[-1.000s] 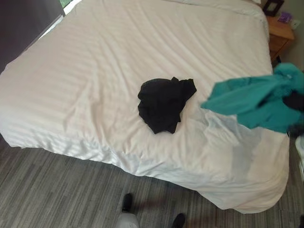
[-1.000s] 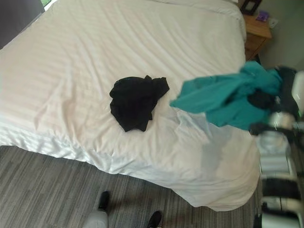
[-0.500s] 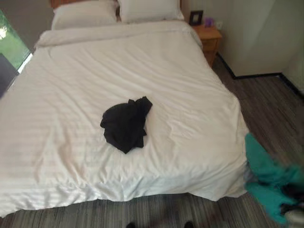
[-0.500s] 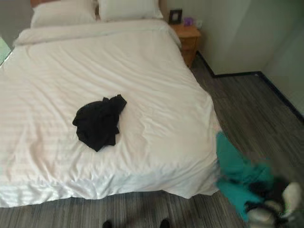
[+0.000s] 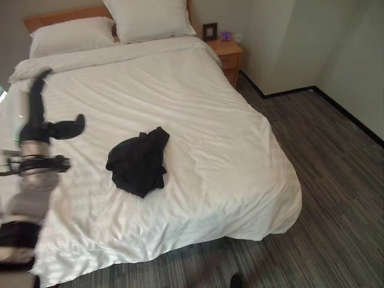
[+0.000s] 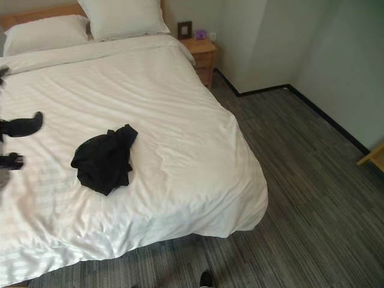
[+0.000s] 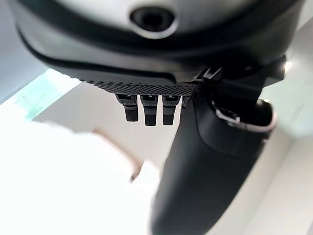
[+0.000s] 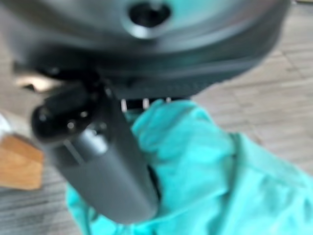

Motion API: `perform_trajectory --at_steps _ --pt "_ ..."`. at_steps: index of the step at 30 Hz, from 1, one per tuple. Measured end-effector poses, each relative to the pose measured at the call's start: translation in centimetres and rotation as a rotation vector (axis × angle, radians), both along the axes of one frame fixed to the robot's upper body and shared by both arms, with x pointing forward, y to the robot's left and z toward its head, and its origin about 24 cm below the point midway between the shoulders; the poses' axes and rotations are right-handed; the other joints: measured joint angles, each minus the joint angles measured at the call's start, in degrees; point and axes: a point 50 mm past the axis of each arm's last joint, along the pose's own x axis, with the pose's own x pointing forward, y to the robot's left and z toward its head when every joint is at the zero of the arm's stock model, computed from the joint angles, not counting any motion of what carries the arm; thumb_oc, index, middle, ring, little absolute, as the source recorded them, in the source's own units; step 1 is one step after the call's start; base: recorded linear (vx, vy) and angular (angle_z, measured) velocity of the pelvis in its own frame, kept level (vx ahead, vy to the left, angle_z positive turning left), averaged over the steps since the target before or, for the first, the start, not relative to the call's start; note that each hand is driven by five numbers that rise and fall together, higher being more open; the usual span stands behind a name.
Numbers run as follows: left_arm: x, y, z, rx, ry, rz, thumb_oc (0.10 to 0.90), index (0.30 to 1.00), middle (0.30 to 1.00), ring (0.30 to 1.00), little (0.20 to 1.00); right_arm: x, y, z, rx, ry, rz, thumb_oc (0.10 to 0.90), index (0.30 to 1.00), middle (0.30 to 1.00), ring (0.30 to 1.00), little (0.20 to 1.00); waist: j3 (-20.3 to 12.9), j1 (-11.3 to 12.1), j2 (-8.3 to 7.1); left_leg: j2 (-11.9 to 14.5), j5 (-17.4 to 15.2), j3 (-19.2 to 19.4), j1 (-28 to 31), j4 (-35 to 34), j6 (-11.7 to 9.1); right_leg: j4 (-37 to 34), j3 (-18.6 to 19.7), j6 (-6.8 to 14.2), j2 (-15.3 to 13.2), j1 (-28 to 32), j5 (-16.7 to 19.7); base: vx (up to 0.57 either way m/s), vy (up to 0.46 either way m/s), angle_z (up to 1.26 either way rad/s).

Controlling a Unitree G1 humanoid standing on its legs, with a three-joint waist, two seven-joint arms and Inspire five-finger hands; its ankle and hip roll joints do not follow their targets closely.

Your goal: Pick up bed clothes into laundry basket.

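A crumpled black garment (image 5: 139, 162) lies in the middle of the white bed (image 5: 216, 126). My left hand (image 5: 37, 123) hangs open above the bed's left side, fingers straight and thumb out, a little way left of the black garment and holding nothing. Its own wrist view shows the thumb (image 7: 210, 166) standing free over the white bedding. In the right wrist view my right hand (image 8: 102, 161) is shut on a teal garment (image 8: 210, 181), which it holds over the grey floor.
Two white pillows (image 5: 147, 18) lie at the bed's head, with a wooden nightstand (image 5: 228, 51) beside them. Grey striped floor (image 5: 336, 180) runs along the bed's right side to the walls. A wooden corner (image 6: 375, 157) shows at the right edge, and a wooden piece (image 8: 17, 164) lies near the teal garment.
The camera has swung, so the whole bed sits differently in the picture. The teal garment and right hand have dropped out of the eye views. My left hand has come up over the bed's left side.
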Motion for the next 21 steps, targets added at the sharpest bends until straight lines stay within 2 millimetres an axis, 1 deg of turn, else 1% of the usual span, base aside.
perform_trajectory --at_steps 2,3,4,5,9,11,14,16,17,19,21 --pt "0.2 -0.8 -1.2 0.008 0.070 -0.042 0.800 0.900 0.900 0.900 0.900 0.3 0.0 0.0 0.001 -0.005 0.002 0.400 0.300 0.300 0.300 0.300 0.33 -0.17 -0.92 -0.11 0.15 0.22 -0.09 0.02 -0.01 -0.23 0.11 -0.35 0.17 -0.11 0.45 0.00 0.004 -0.03" --pt "0.4 -1.6 -2.1 -0.025 0.081 -0.062 0.800 0.900 0.900 0.900 0.900 0.2 -0.1 0.0 -0.006 -0.003 0.003 0.400 0.300 0.300 0.300 0.300 0.40 -0.39 -1.45 -0.10 0.15 0.28 0.00 0.03 -0.01 -0.26 0.09 -0.32 0.27 -0.26 0.42 0.00 0.000 0.00" --pt "0.7 -2.5 -2.8 -0.068 0.078 -0.073 0.800 0.900 0.900 0.900 0.900 0.2 -0.2 0.1 -0.012 0.002 0.012 0.400 0.300 0.300 0.300 0.300 0.48 0.23 -1.54 -0.13 0.15 0.33 0.09 0.02 -0.01 -0.44 0.06 -0.42 0.21 -0.04 0.49 0.00 0.000 0.00" --pt "0.8 -3.0 -3.5 -0.075 0.104 -0.094 0.800 0.900 0.900 0.900 0.900 0.6 -0.2 0.1 -0.013 -0.004 0.018 0.400 0.300 0.300 0.300 0.300 0.59 0.21 -1.78 -0.16 0.14 0.56 0.07 0.03 0.00 -0.74 0.15 -0.51 0.26 -0.04 0.70 0.00 0.000 0.00" --pt "0.9 -4.1 -6.0 -0.172 0.163 -0.103 0.800 0.900 0.900 0.900 0.900 2.2 0.1 0.3 -0.014 -0.037 0.060 0.400 0.300 0.300 0.300 0.300 0.71 -0.52 -1.95 -0.13 0.14 1.16 0.10 0.03 0.00 -0.77 0.49 -0.85 0.36 -0.04 1.01 0.00 0.009 -0.06" --pt "0.9 -5.1 -7.5 -0.231 0.200 -0.113 0.800 0.900 0.900 0.900 0.900 2.9 0.3 0.3 -0.014 -0.047 0.098 0.400 0.300 0.300 0.300 0.300 0.76 -0.98 -1.97 -0.13 0.14 1.35 0.12 0.03 0.01 -0.77 0.77 -0.86 0.41 -0.20 1.02 0.00 -0.002 -0.07" --pt "0.8 -6.1 -8.9 -0.265 0.243 -0.126 0.800 0.900 0.900 0.900 0.900 3.4 0.5 0.4 -0.014 -0.056 0.123 0.400 0.300 0.300 0.300 0.300 0.84 -1.62 -2.08 -0.10 0.10 1.52 0.13 0.02 0.04 -0.79 1.03 -0.84 0.59 -0.32 1.00 0.00 -0.002 -0.04" --pt "0.9 -6.6 -9.9 -0.236 0.290 -0.133 0.800 0.900 0.900 0.900 0.900 3.4 0.6 0.4 -0.015 -0.053 0.127 0.400 0.300 0.300 0.300 0.300 0.87 -1.77 -2.11 -0.10 0.07 1.84 0.14 0.02 0.04 -0.79 1.38 -0.84 0.76 -0.62 1.00 -0.03 0.003 -0.08" --pt "1.0 -6.7 -10.7 -0.168 0.341 -0.127 0.800 0.900 0.900 0.900 0.900 3.4 0.6 0.3 -0.016 -0.048 0.138 0.400 0.300 0.300 0.300 0.300 0.88 -1.90 -2.12 -0.10 0.03 1.98 0.10 0.02 0.04 -0.79 1.46 -0.80 0.79 -0.91 0.98 -0.05 -0.006 -0.10" --pt "1.4 -6.6 -11.6 -0.050 0.423 -0.106 0.800 0.900 0.900 0.900 0.900 3.5 0.7 0.4 -0.019 -0.052 0.145 0.400 0.300 0.300 0.300 0.300 0.94 -2.29 -2.10 -0.03 -0.08 2.43 -0.22 0.01 0.03 -0.80 1.78 -0.47 0.86 -1.49 0.86 -0.06 -0.016 -0.08" --pt "2.4 -6.8 -11.9 0.105 0.494 -0.091 0.800 0.900 0.900 0.900 0.900 3.6 0.8 0.4 -0.021 -0.050 0.159 0.400 0.300 0.300 0.300 0.300 0.94 -2.34 -2.11 -0.08 -0.08 2.82 -0.48 0.02 0.03 -0.80 2.25 -0.38 0.89 -2.07 0.98 -0.06 -0.027 -0.10"
